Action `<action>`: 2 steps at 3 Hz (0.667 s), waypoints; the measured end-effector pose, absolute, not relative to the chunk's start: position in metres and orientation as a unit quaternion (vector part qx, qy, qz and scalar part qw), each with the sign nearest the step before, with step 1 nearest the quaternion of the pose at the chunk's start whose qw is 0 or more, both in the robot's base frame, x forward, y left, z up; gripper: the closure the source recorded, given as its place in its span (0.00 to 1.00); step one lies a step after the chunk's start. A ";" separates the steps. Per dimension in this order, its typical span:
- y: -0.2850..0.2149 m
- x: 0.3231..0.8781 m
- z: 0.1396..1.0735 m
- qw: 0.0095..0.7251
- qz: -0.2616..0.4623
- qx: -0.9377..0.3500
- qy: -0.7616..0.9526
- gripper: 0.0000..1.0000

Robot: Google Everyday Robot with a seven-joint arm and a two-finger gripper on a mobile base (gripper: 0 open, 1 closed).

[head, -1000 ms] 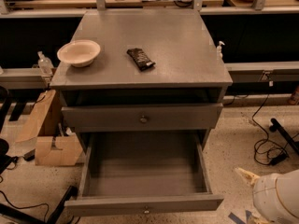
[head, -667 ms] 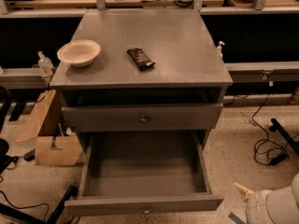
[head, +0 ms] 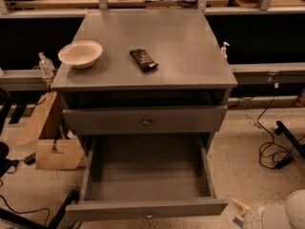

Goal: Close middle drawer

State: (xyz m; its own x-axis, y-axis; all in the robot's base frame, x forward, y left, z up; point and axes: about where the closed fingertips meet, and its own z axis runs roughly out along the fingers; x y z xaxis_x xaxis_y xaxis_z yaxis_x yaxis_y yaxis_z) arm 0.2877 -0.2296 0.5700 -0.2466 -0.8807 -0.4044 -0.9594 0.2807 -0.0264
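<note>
Vs. a sec ago the arm has sunk lower into the bottom-right corner; cabinet unchanged. Camera view: gripper [head: 239,207] sits low right, just beside the front corner of the open drawer [head: 147,178], apart from it; can't tell if it's open or closed. Drawer is pulled right out below the taller drawer front [head: 143,120]. Prob. stiff, rigid, light-ish w/ nothing seen inside. No grasp needed: push flat on its front panel near the knob [head: 149,215], centred so it won't rack.
</note>
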 end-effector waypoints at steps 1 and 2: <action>-0.226 0.291 0.515 0.191 0.142 -0.588 0.773 0.18; -0.218 0.308 0.451 0.223 0.171 -0.587 0.759 0.49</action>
State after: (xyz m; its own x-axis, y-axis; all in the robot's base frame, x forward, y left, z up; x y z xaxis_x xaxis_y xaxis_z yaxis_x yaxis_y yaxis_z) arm 0.3081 -0.2180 0.4513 -0.2117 -0.8148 -0.5397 -0.9675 0.2527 -0.0021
